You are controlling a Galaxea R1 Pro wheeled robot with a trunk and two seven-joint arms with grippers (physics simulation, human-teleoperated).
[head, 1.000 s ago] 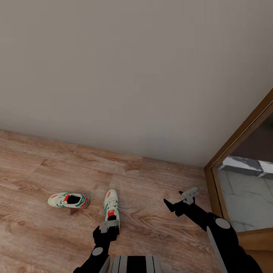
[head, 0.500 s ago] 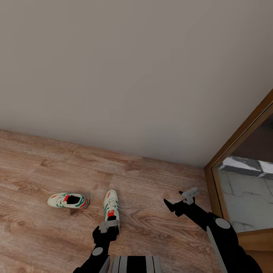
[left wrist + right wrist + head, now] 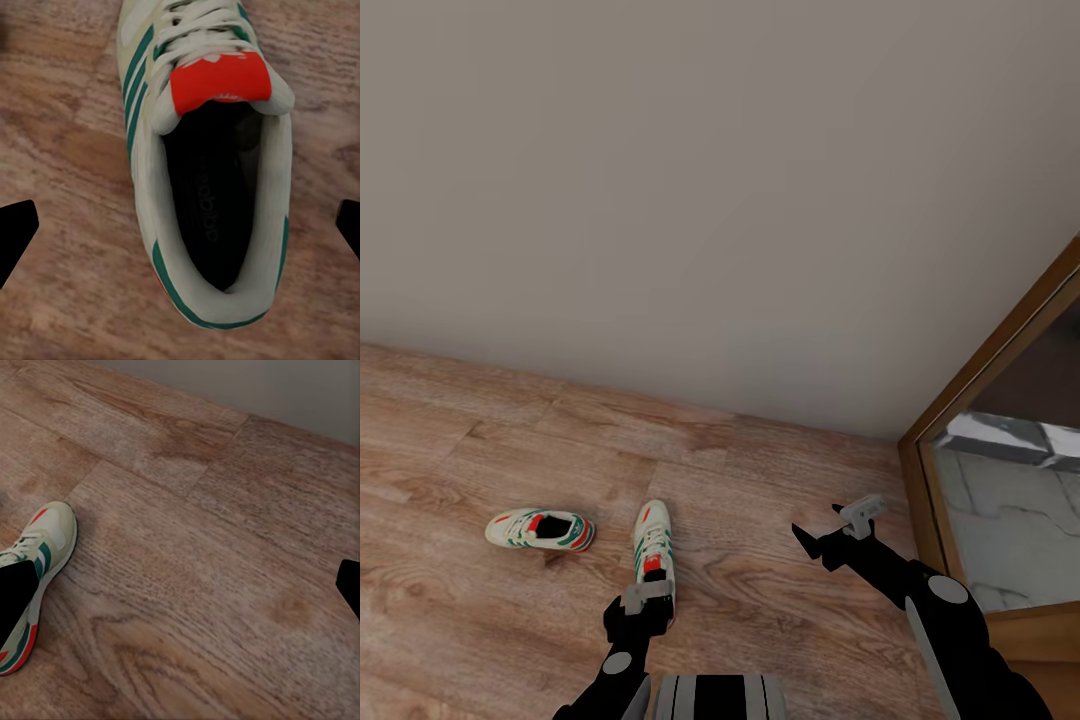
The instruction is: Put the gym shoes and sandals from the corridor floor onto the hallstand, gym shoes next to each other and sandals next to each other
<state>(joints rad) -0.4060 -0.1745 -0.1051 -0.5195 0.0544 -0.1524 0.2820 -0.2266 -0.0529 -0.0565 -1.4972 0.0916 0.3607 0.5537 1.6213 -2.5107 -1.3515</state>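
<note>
Two white gym shoes with teal stripes and orange-red patches lie on the wood-plank corridor floor (image 3: pixel 460 440). One gym shoe (image 3: pixel 541 528) lies sideways to the left. The other gym shoe (image 3: pixel 654 541) points toward the wall. My left gripper (image 3: pixel 647 600) hovers over that shoe's heel end. From the left wrist, the shoe's dark opening (image 3: pixel 214 202) sits between the two fingertips of the left gripper (image 3: pixel 182 231), which is open wide. My right gripper (image 3: pixel 826 538) hangs open over bare floor to the right, with the shoe's toe (image 3: pixel 41 540) beside one fingertip (image 3: pixel 15 592).
A plain grey wall (image 3: pixel 710 200) closes the floor off a short way beyond the shoes. At the right stands a brown wooden door frame (image 3: pixel 1000 350) with pale stone-like flooring (image 3: pixel 1010 520) behind it. My trunk (image 3: pixel 720 697) shows at the bottom edge.
</note>
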